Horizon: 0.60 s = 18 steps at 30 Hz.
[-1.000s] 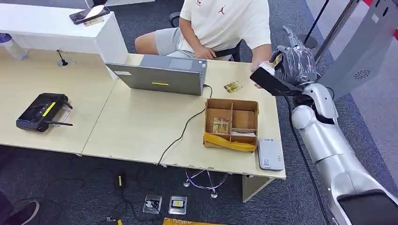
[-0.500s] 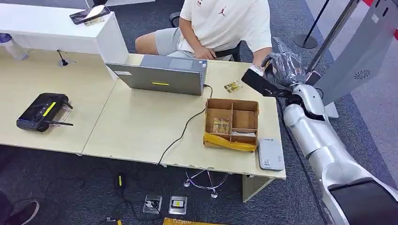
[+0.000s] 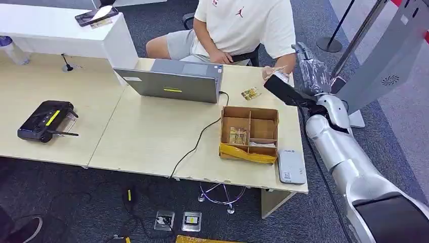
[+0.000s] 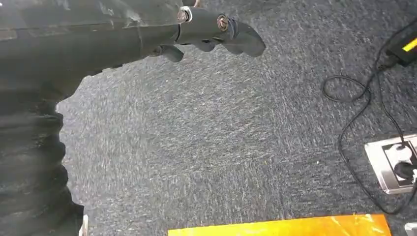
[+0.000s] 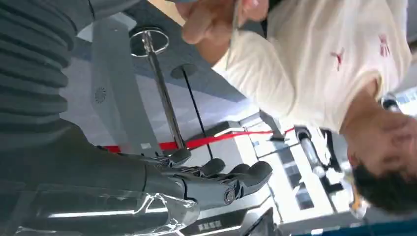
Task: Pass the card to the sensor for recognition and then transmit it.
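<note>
My right hand [image 3: 312, 69] is raised past the table's far right corner, fingers [image 5: 216, 179] stretched out with nothing between them. Just left of it a person's hand [image 3: 275, 74] holds a small card [image 5: 235, 23] edge-on in the right wrist view. A white flat sensor [image 3: 291, 166] lies at the table's near right corner. A brown compartment box [image 3: 249, 132] with a card in it stands behind the sensor. Another card [image 3: 250, 93] lies on the table beyond the box. My left hand [image 4: 212, 28] hangs over grey carpet, holding nothing.
A seated person in a white shirt [image 3: 243, 23] is behind the table. A grey laptop [image 3: 172, 81] with a black cable stands mid-table; a black controller [image 3: 45, 120] lies far left. A grey barrier post [image 3: 382, 55] rises right of my arm.
My right hand barely moved, but its curled fingers straightened. The card now sits in the person's hand.
</note>
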### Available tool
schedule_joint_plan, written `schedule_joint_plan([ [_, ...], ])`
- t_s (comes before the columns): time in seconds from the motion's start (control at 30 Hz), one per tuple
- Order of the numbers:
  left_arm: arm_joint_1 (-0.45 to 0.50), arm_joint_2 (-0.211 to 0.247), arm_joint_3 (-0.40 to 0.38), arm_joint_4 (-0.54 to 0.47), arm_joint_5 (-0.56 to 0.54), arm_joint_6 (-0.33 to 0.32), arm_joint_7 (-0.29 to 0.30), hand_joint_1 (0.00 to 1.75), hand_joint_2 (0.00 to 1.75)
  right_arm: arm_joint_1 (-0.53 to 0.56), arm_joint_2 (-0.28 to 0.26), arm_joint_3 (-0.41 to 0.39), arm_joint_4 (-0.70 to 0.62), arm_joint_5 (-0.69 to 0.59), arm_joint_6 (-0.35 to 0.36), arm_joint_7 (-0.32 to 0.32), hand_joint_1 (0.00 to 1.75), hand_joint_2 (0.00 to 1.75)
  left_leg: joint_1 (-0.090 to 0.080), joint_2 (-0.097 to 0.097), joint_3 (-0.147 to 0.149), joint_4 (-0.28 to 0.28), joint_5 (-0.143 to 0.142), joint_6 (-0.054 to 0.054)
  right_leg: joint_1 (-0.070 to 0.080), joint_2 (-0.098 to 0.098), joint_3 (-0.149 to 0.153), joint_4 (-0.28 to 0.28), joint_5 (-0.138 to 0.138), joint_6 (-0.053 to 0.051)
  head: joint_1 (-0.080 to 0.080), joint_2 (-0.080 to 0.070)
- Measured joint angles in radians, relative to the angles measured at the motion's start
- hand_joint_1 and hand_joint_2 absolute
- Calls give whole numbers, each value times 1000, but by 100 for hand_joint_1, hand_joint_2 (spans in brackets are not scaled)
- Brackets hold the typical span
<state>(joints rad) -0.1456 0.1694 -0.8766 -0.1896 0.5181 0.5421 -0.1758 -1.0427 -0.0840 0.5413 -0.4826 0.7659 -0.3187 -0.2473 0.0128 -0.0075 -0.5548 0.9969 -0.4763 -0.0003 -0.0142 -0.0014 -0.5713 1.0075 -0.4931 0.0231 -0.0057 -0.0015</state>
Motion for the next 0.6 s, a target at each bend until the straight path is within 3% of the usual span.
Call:
schedule_joint_plan([
  [0.17,3,-4,0,0,18,14,13,0,175,44,-55,-60,-46,-159,-189,-88,0,175,0,-1,1,1,0,0,0,-2,1,-1,0,0,0,0],
  [0.27,4,-6,0,0,34,15,27,0,175,116,-120,-128,-108,-272,-300,-132,0,175,0,-1,1,1,0,0,0,-3,3,-2,0,0,1,0],
  [0.4,8,-7,0,0,53,23,40,0,175,214,-205,-247,-185,-243,-324,-172,0,175,-1,-1,1,1,-1,1,-1,-2,2,-2,0,0,0,0],
  [0.5,8,-8,0,0,71,27,48,0,175,287,-266,-376,-217,-206,-326,-261,0,175,-1,-3,1,2,-2,1,-1,-4,3,-3,0,0,0,0],
  [0.6,13,-8,1,0,91,40,56,0,175,349,-341,-568,-216,-151,-326,-370,0,175,-1,-3,0,2,-2,2,-1,-4,1,-3,0,0,0,0],
])
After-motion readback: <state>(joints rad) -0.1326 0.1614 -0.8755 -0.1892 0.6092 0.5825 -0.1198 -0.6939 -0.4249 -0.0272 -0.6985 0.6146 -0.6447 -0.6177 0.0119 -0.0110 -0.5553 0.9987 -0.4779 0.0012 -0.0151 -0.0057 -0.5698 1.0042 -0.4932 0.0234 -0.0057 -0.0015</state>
